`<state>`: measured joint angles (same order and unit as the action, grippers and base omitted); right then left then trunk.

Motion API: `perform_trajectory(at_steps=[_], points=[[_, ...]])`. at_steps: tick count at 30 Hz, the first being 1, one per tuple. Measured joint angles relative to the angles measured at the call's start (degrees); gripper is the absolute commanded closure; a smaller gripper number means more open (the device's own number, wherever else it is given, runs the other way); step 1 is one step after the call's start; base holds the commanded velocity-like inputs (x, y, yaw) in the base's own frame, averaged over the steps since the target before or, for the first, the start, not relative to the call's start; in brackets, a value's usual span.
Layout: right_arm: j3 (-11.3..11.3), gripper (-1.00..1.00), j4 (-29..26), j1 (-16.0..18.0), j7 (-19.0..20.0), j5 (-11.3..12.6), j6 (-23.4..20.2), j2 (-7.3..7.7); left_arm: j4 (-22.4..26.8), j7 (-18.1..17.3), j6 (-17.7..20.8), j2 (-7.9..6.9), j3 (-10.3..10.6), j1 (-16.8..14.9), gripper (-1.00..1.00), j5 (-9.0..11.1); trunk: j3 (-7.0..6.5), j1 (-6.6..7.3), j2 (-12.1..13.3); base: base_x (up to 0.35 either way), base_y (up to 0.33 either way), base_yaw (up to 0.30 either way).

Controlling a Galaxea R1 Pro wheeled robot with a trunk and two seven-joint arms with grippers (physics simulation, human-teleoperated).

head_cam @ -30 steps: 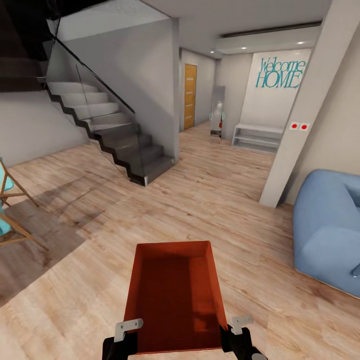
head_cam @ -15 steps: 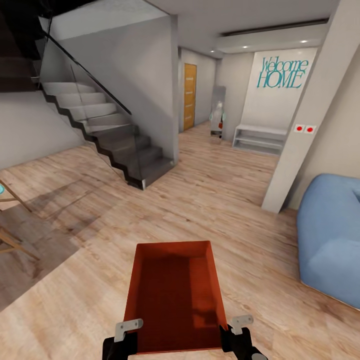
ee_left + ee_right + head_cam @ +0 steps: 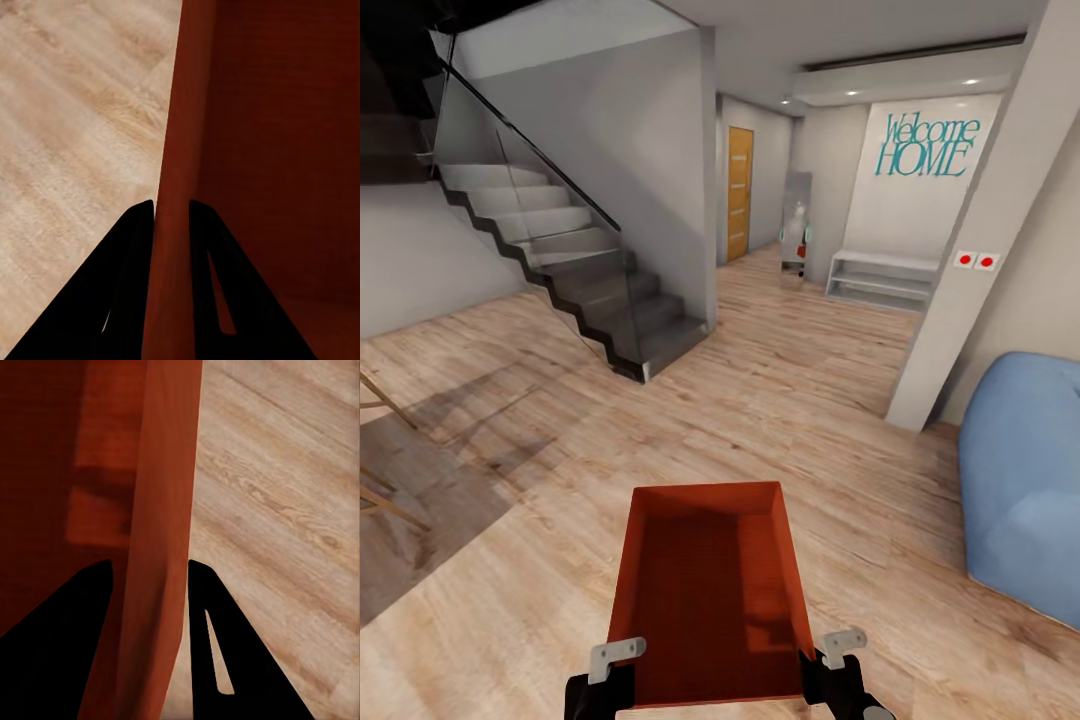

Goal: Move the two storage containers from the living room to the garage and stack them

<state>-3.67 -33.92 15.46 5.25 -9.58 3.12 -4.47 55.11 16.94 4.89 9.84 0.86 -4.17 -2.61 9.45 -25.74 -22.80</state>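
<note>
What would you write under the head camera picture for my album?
Both pincers, left pincer and right pincer, carry an orange-red storage container across the wood floor.

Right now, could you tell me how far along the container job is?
Done: one container is lifted, left end effector and right end effector each pinching a side wall. In hand: carrying it over wood flooring. Left: reaching the garage, setting it down, stacking the other.

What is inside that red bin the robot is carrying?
Nothing shows inside the bin: just its bare red base and walls. The near strip of the base is hidden behind the rim, which the left end effector and right end effector clamp.
</note>
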Motion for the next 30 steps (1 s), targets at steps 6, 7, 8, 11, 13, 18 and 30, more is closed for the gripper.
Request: perform_trajectory(at_steps=[6,7,8,11,13,18,30], points=[[-0.1,1.00,0.0,0.0,0.0,0.0,0.0,-0.04,0.0,-0.2,0.0,-0.04,-0.1,0.0,1.00,-0.1,0.00,-0.01,0.0,0.028,0.000,0.000],[-0.1,1.00,0.0,0.0,0.0,0.0,0.0,-0.05,0.0,-0.2,0.0,-0.06,-0.1,0.0,1.00,-0.1,0.00,0.00,0.0,0.171,0.000,0.000],[-0.1,1.00,0.0,0.0,0.0,0.0,0.0,-0.06,0.0,-0.2,0.0,-0.07,-0.1,0.0,1.00,-0.1,0.00,0.01,0.0,0.247,0.000,0.000],[-0.1,1.00,0.0,0.0,0.0,0.0,0.0,-0.05,0.0,-0.2,0.1,-0.05,-0.1,0.0,1.00,-0.1,0.00,0.02,0.0,0.292,0.000,0.000],[0.0,1.00,0.1,-0.1,0.0,0.0,0.0,0.07,-0.2,-0.2,0.1,0.04,-0.1,0.0,1.00,-0.3,0.00,0.02,0.0,0.320,0.000,0.000],[0.0,1.00,0.3,-0.1,0.0,0.0,0.0,0.22,-0.7,-0.4,0.0,0.13,-0.2,-0.1,1.00,-0.7,0.01,0.02,0.0,0.326,0.000,-0.044],[0.0,1.00,0.3,-0.1,0.0,0.0,-0.1,0.22,-0.6,-0.4,0.0,0.13,-0.2,-0.1,1.00,-0.7,0.01,0.02,0.0,0.323,-0.013,-0.211]])
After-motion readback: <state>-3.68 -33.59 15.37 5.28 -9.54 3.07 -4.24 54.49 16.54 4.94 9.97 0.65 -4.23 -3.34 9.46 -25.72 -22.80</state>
